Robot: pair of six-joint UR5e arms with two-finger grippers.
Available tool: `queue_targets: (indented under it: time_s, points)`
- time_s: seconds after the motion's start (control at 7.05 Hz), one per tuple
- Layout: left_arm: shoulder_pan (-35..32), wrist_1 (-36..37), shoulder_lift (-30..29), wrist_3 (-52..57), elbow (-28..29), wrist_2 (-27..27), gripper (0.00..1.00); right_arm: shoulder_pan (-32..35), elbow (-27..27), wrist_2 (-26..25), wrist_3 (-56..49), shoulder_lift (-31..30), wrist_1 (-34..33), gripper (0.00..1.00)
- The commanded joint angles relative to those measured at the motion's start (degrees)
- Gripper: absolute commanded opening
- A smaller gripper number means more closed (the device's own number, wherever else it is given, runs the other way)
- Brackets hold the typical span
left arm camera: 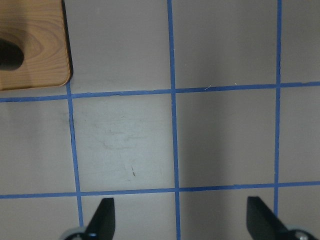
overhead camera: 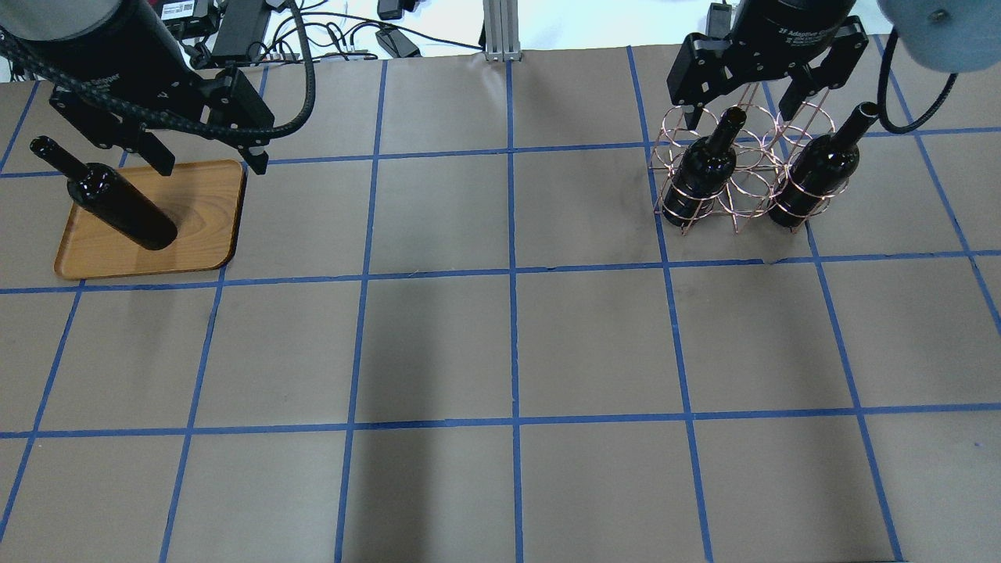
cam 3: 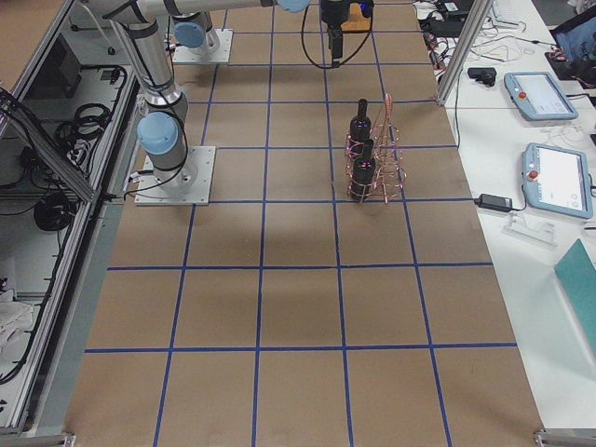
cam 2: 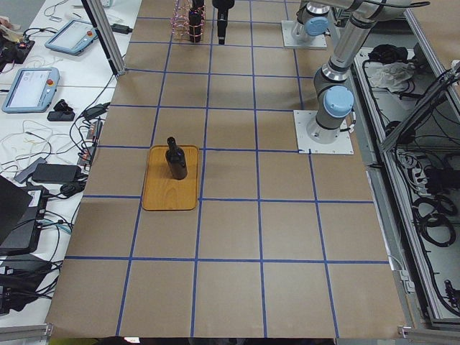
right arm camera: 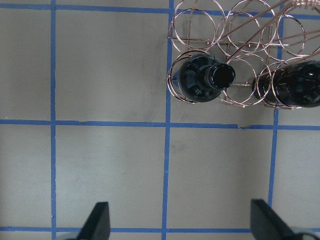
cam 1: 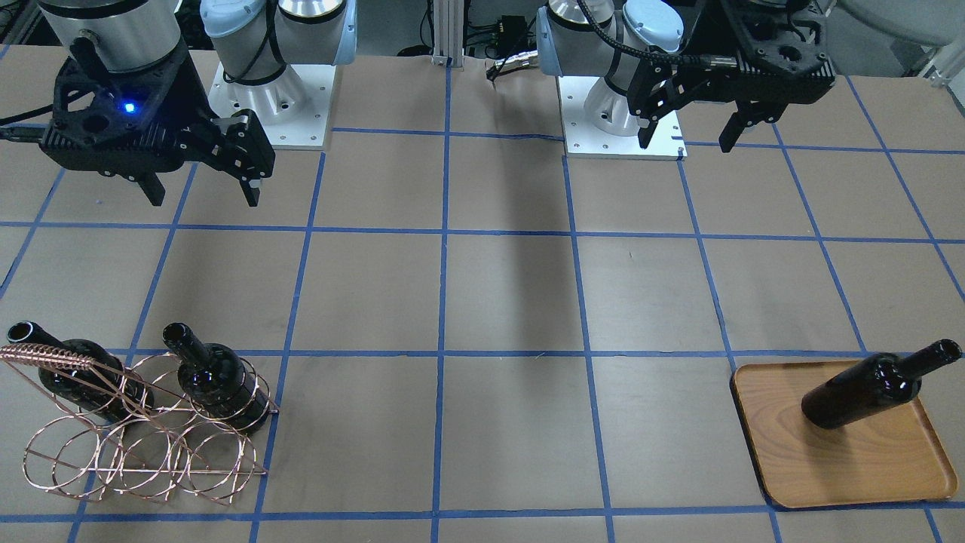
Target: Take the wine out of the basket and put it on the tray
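basket [overhead camera: 743, 188]: two bottles [overhead camera: 706, 166] upright in the end rings, necks free above the wire, one unfilled ring's gap between | coiled handle [cam 1: 53, 353]: rising beside the necks, barring that side | tray [overhead camera: 211, 195]: wine [overhead camera: 121, 207] upright near the middle, bare wood around it | tabletop [overhead camera: 508, 336]: open between tray and basket

Glossy glass wine [cam 1: 859, 392], copper wire basket [cam 1: 143, 454], grained wooden tray [cam 1: 852, 461]

- Wine bottles [cam 1: 859, 392] [cam 1: 219, 381] [cam 1: 90, 385]: three.
- Basket [cam 1: 143, 460]: one.
- Tray [cam 1: 852, 467]: one.
- Grippers: two, namely left gripper [cam 1: 686, 143] and right gripper [cam 1: 203, 200].
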Motion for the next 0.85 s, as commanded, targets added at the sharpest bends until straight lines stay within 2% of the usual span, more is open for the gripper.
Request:
queue_targets:
  time_s: [0.0, 0.71]
  points:
    - [0.0, 0.0, 0.1, 0.0, 0.0, 0.2, 0.93, 0.0, 0.0, 0.0, 0.0, 0.1, 0.1, 1.00]
    - [0.1, -0.2, 0.8, 0.0, -0.1, 0.2, 0.93, 0.0, 0.0, 0.1, 0.0, 0.0, 0.0, 1.00]
